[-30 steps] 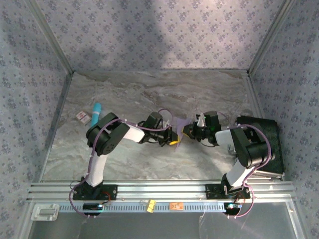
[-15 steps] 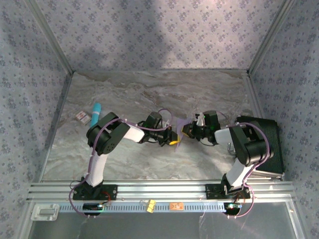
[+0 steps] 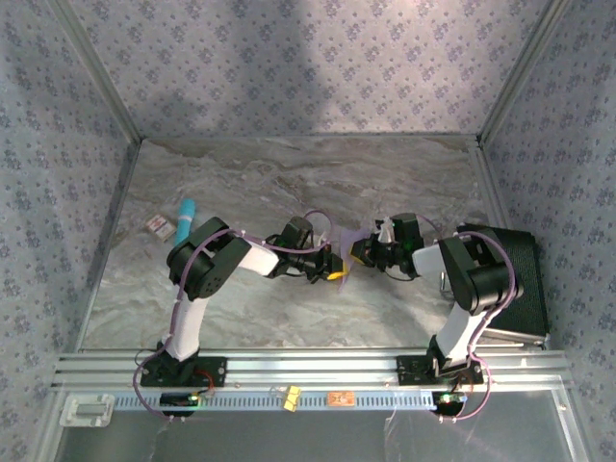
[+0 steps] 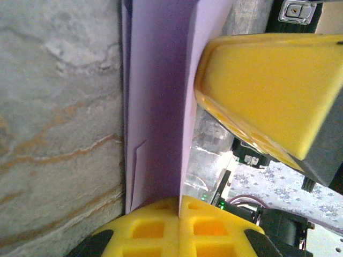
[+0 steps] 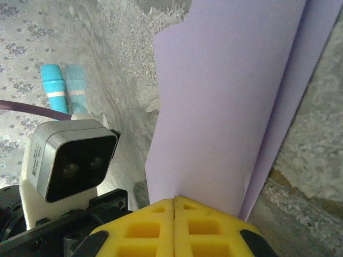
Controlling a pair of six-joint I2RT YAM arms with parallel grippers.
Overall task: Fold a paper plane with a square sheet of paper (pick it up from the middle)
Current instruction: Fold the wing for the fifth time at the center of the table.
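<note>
Sheet in left tool & right tool, ends cropped.

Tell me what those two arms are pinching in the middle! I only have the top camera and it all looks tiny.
Observer: The left wrist camera shows the left gripper shut on a lavender paper, which is folded over into layers.
Operator: Is the other arm holding it too?
Observer: Yes. In the right wrist camera the right gripper is shut on the bottom edge of the same paper, which stands upright above it.
Operator: Does it look like a plane yet?
Observer: Not that I can tell. The right wrist camera shows one wide flap with a second layer behind it, and no pointed nose.
</note>
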